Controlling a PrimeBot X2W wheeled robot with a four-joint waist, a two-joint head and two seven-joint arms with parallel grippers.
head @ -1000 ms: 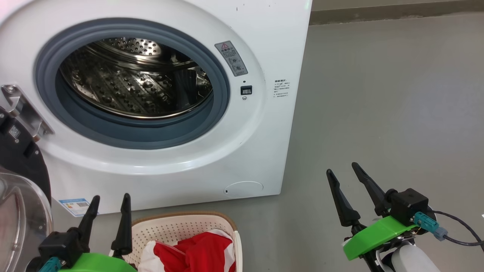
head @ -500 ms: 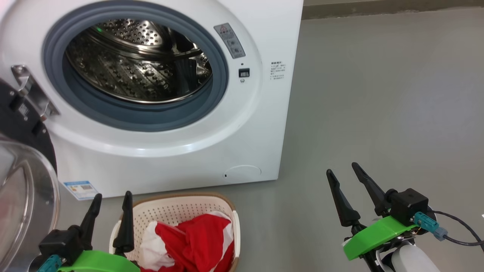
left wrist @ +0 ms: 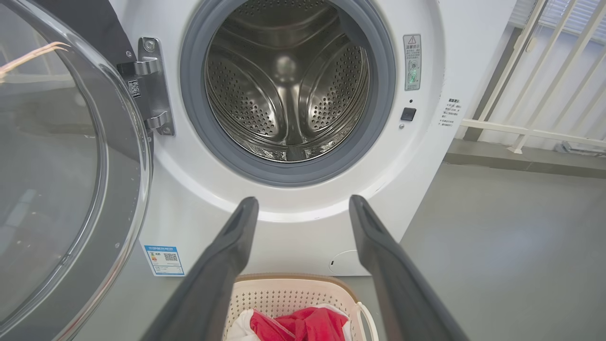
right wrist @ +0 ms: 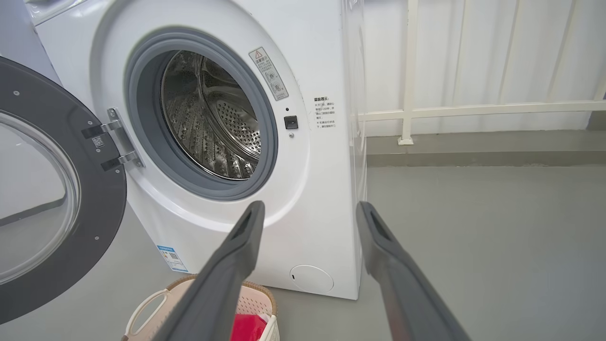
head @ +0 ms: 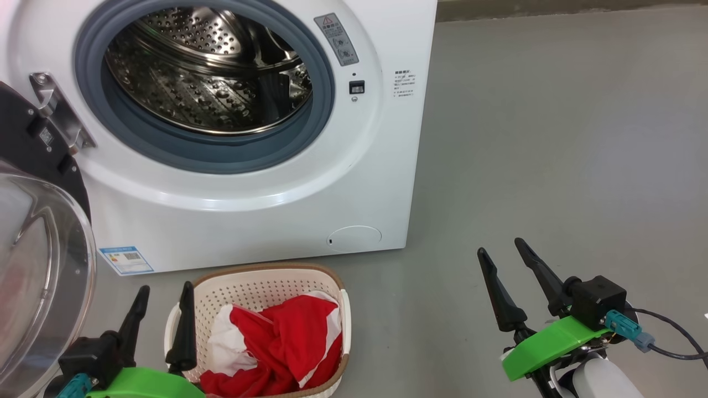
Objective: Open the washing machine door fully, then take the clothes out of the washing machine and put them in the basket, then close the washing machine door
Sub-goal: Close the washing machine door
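Hanging empty, jaws apart: left gripper (head: 165, 287) at 7 o'clock beside basket (head: 260, 269) of clothes (head: 287, 337), right gripper (head: 499, 246) at 5 o'clock.

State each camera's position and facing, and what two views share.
Head view: on the head, looking down at the washing machine and basket; left gripper and right gripper at the bottom.
Left wrist view: on the left wrist, facing straight into the drum, between its fingers.
Right wrist view: on the right wrist, facing the machine obliquely, between its fingers.
Shared: both wrist views show the open washing machine door.
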